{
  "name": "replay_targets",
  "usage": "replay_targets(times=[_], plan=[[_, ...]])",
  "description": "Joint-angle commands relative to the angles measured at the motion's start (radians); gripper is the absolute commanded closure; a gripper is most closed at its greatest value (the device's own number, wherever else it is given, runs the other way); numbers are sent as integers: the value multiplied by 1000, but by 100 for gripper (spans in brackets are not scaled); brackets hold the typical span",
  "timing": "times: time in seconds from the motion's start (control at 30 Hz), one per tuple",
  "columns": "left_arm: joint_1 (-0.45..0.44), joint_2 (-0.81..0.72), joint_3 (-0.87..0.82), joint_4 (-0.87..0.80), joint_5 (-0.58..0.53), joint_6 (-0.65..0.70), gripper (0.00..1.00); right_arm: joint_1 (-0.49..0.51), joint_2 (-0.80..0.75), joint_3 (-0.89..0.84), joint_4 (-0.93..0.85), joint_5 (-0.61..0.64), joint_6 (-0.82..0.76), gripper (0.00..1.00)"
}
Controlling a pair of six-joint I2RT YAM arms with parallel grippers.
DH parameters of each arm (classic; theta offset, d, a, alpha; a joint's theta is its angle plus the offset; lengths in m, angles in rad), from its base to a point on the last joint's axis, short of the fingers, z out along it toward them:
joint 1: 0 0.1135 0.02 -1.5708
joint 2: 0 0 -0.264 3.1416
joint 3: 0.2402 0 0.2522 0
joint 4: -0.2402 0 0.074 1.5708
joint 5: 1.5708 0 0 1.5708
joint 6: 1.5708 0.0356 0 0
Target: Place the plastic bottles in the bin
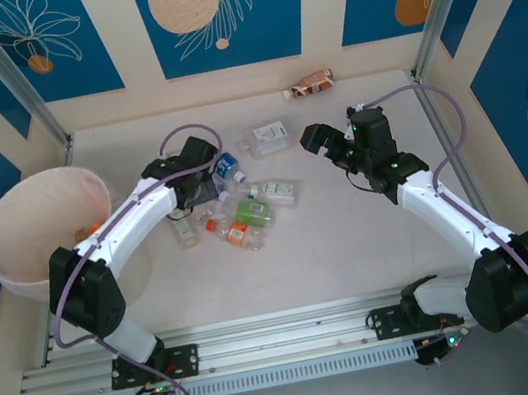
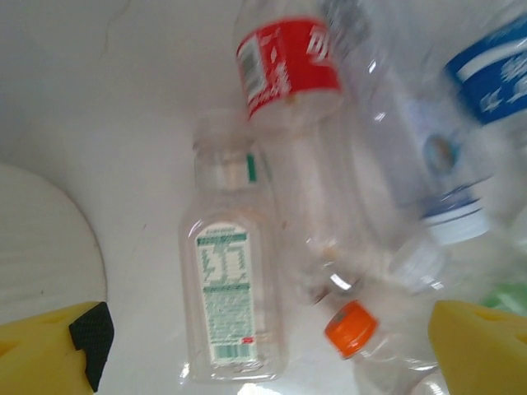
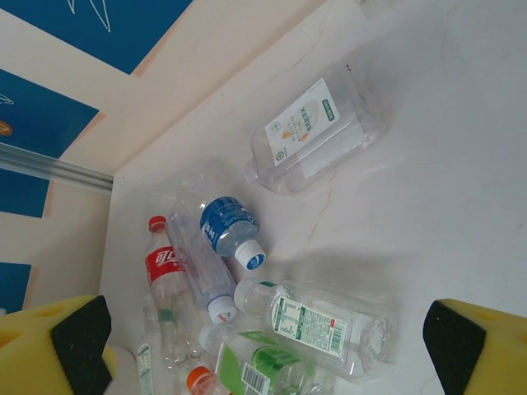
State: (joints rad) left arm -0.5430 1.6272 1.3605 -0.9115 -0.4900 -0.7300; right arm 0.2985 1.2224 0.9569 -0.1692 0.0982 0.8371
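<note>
**Crowded heap makes a clean pick doubtful**

The left claw (image 1: 201,172) hangs over the heap of plastic bottles (image 1: 236,212) in the middle of the tabletop (image 1: 332,242). Its jaws are spread wide with nothing between them. The right claw (image 1: 320,140) is held to the right of the heap, equally wide and empty. The bin (image 1: 4,216) stands at the left edge, apart from the heap.

The bottles lie touching and crossing one another. A closing claw could therefore pinch two at once, or squeeze a slick round one sideways and send it rolling. A crushed bottle might also slip out on the way to the bin.

The left wrist view gives the close detail: a green-labelled bottle (image 2: 230,304) lies just beside a red-labelled bottle (image 2: 288,62) and an orange cap (image 2: 352,327). It is blurred, so their exact overlap is uncertain. The overhead view adds a stray bottle (image 1: 310,84) against the far wall, probably the awkward one to reach.
</note>
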Motion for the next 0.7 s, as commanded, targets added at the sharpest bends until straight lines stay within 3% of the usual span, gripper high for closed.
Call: replay_targets(times=[0.0, 0.33, 0.67], plan=[[42, 4, -67, -31, 40, -6, 5, -5, -18, -9, -9, 9, 8, 0], [94, 6, -289, 230, 113, -1, 19, -7, -14, -9, -20, 11, 17, 1], [136, -10, -442, 466, 181, 39, 24, -9, -12, -12, -22, 12, 21, 0]])
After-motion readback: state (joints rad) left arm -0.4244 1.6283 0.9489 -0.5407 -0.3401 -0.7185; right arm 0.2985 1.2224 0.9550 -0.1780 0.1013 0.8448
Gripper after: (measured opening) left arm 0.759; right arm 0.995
